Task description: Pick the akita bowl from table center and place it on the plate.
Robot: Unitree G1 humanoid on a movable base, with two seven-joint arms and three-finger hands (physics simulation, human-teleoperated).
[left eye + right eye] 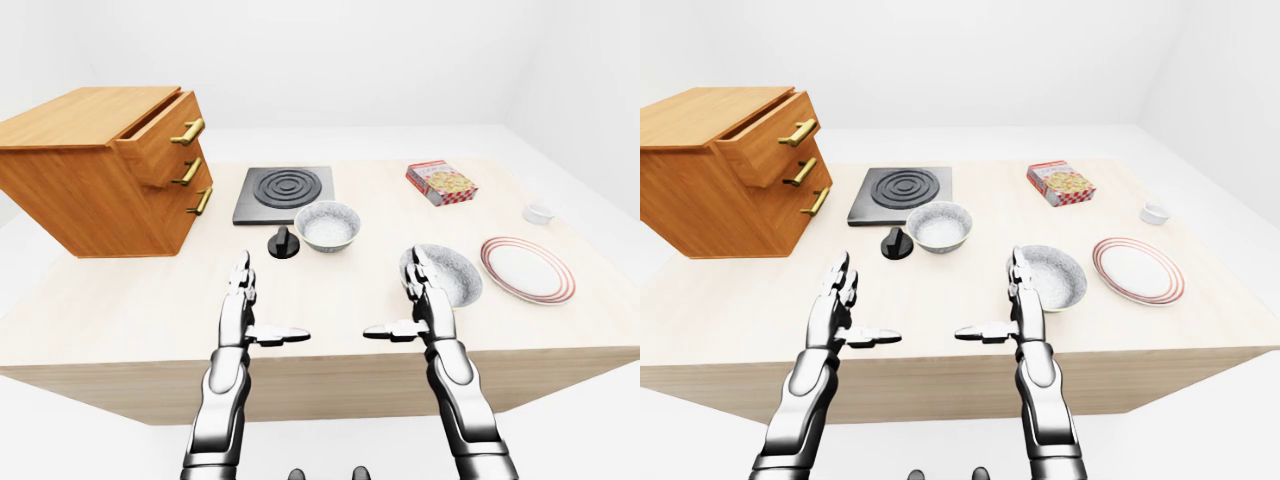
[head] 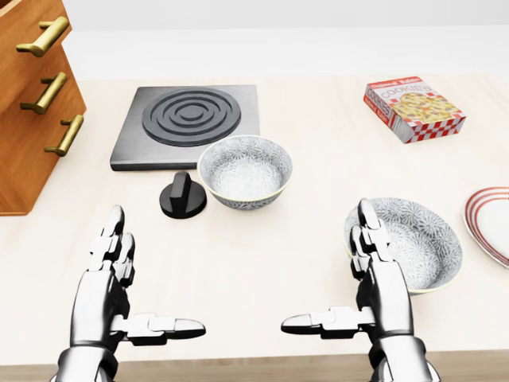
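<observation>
Two bowls on this table (image 1: 120, 320), so watch which one you go for: biggest thing is the wooden drawer chest (image 1: 95, 170) at the far left corner, top drawer hanging open, then the black burner plate (image 1: 285, 193) toward the far edge with a small black knob (image 2: 183, 196) just near-side of it. The akita bowl (image 2: 244, 171) sits about mid-surface, just beside that knob, and a second patterned bowl (image 2: 417, 239) sits toward the right, right behind your right hand (image 2: 374, 298). The striped plate (image 1: 527, 268) is near the right edge, well apart from the center bowl. Both your left hand (image 2: 111, 298) and right hand are spread wide, thumbs pointing inward, holding nothing, hovering over the near edge. I'd guess the bowl is rigid glazed ceramic, a bit slick and chippable, so pinch the rim or cup the wall, and set it down gently. The head view crops most of the plate; the eye views show it whole, plus a cookie box (image 1: 441, 182) and a tiny white cup (image 1: 539, 212) at the far right.
</observation>
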